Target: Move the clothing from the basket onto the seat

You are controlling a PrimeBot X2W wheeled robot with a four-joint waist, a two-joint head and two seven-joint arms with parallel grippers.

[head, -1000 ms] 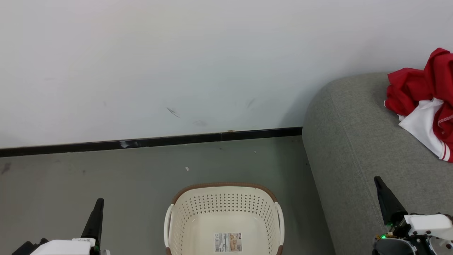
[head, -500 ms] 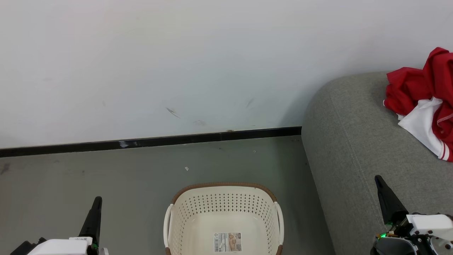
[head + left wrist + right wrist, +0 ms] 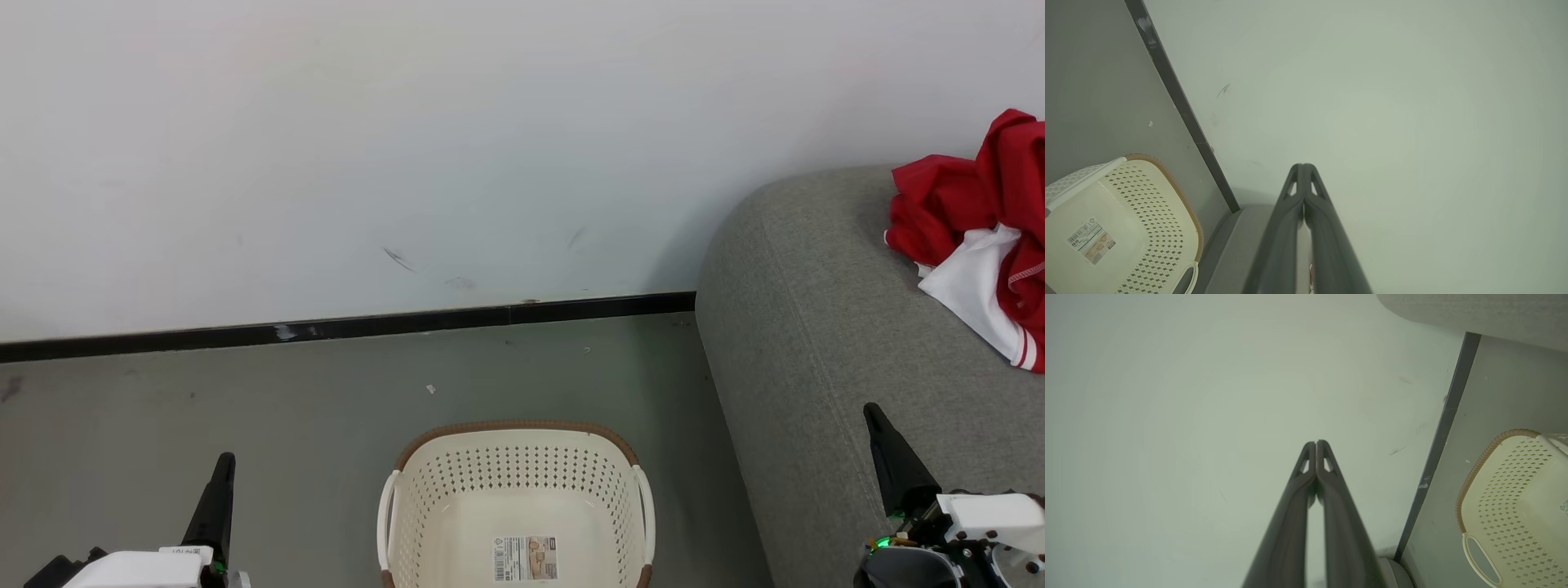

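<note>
Grey floor (image 3: 245,392), white wall (image 3: 408,122), basket (image 3: 518,426) beside seat (image 3: 816,310) with clothing (image 3: 955,204); left claw (image 3: 224,465), right claw (image 3: 872,412) tight together.

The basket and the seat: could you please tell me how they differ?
The basket is cream perforated plastic; the seat is grey woven fabric. The basket lies empty but for a label; the seat carries the red-and-white clothing. The basket is much smaller than the seat. Both stand on the floor.

basket (image 3: 516,478) — perforated plastic, seat (image 3: 816,327) — woven cloth
</note>
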